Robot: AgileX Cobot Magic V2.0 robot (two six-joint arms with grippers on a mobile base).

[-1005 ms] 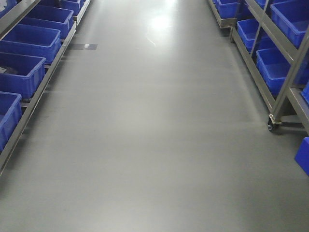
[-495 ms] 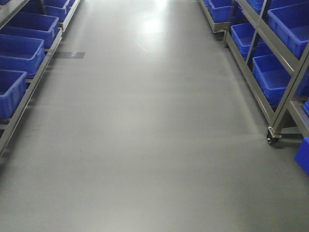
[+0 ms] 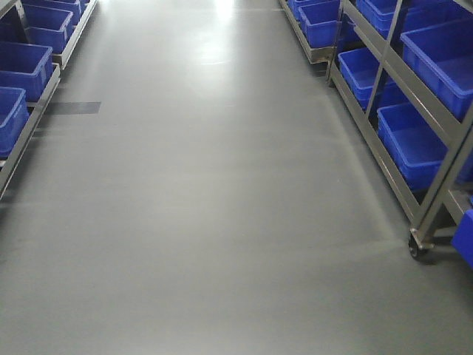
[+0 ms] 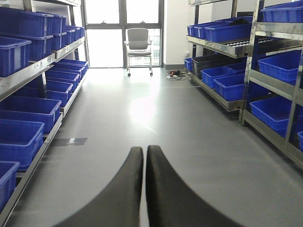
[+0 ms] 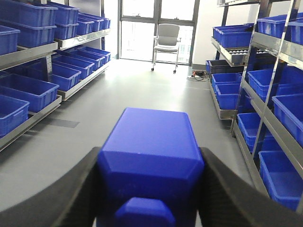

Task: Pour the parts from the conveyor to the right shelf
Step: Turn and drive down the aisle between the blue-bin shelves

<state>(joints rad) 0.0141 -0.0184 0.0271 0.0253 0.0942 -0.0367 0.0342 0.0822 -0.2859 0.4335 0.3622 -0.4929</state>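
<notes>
Carrying is the step judged to be in hand: pickup looks complete and delivery is not yet made.

Findings:
- The right end effector (image 5: pixel 150 158) pinches the small bright blue plastic block (image 5: pixel 151 151) between its two black fingers (image 5: pixel 71 189), one on each flank. The block's short round knob (image 5: pixel 144 213) faces the wrist camera. The block is clear of any surface and rests on nothing.
- The left end effector (image 4: pixel 144 156) has its black fingers pressed together, with nothing between them.
- The conveyor does not appear in any view.
- The stainless-steel right shelf (image 3: pixel 442 185) runs along the right edge of the smooth grey floor (image 3: pixel 222 207). Its deep glossy blue plastic bins (image 3: pixel 414 144) sit in tiers, and those that can be seen into show no contents.
- A matching steel rack with blue bins (image 3: pixel 29 126) lines the left edge. A grey office chair (image 4: pixel 138 40) stands at the far end of the aisle by the windows.

Assessment: the robot faces down the aisle rather than toward the shelf, and the held block is well apart from any bin.

Next move calls for:
- Turning the base to face the right shelf.
- Bringing the right arm over the rim of one bin.
- Spreading the fingers only once the block is inside the rim line, so that it drops into the bin and not onto the rollers or the floor.
- The left arm has no evident role.
</notes>
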